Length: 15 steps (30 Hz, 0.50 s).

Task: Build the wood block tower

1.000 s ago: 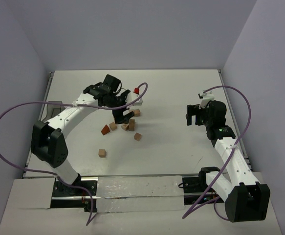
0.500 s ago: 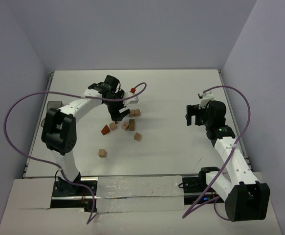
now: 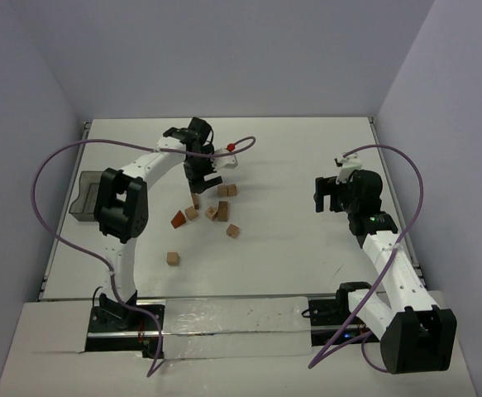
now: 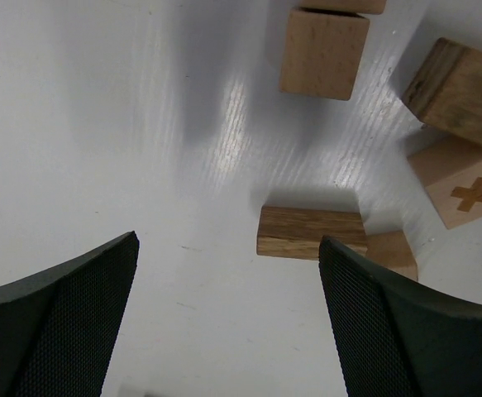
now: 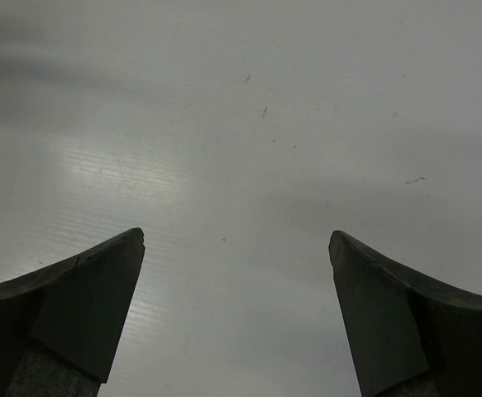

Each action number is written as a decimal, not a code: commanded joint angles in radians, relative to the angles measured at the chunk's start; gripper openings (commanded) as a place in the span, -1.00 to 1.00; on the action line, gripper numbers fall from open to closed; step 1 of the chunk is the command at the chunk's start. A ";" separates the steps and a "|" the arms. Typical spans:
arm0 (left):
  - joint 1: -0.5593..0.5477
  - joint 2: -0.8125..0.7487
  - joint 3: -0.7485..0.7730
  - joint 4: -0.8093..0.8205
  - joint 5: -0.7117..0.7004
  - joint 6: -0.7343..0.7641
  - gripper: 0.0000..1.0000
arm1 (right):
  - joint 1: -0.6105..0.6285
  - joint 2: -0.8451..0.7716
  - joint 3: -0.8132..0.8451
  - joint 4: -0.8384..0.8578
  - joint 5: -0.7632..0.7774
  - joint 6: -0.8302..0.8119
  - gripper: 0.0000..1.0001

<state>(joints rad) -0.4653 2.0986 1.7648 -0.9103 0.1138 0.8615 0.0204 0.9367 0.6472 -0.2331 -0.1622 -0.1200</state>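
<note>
Near scattered wooden blocks [image 4: 323, 54], left end effector [image 4: 228, 248], jaws apart

1. You're looking at a white table [image 3: 290, 157] with faint scuffs on its surface.
2. A dark translucent bin [image 3: 83, 198] sits at its left edge.
3. A shiny clear strip [image 3: 224, 327] lies along your near edge.
4. Plain pale walls [image 3: 224, 50] stand on three sides.

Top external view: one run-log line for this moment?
light-tan wooden cubes scattered, no tower yet | reddish-brown wooden wedge loose | left gripper open, empty, above cubes | right gripper open, empty, over white table
</note>
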 commanded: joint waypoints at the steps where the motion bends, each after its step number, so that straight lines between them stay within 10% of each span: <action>1: 0.002 0.050 0.104 -0.123 -0.005 0.040 0.91 | 0.007 -0.002 0.037 0.011 0.004 0.003 0.99; 15: -0.002 0.118 0.162 -0.259 0.026 0.045 0.90 | 0.007 0.008 0.040 0.011 0.004 0.005 0.99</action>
<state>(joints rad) -0.4648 2.2053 1.8817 -1.1122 0.1100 0.8986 0.0204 0.9398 0.6472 -0.2329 -0.1616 -0.1204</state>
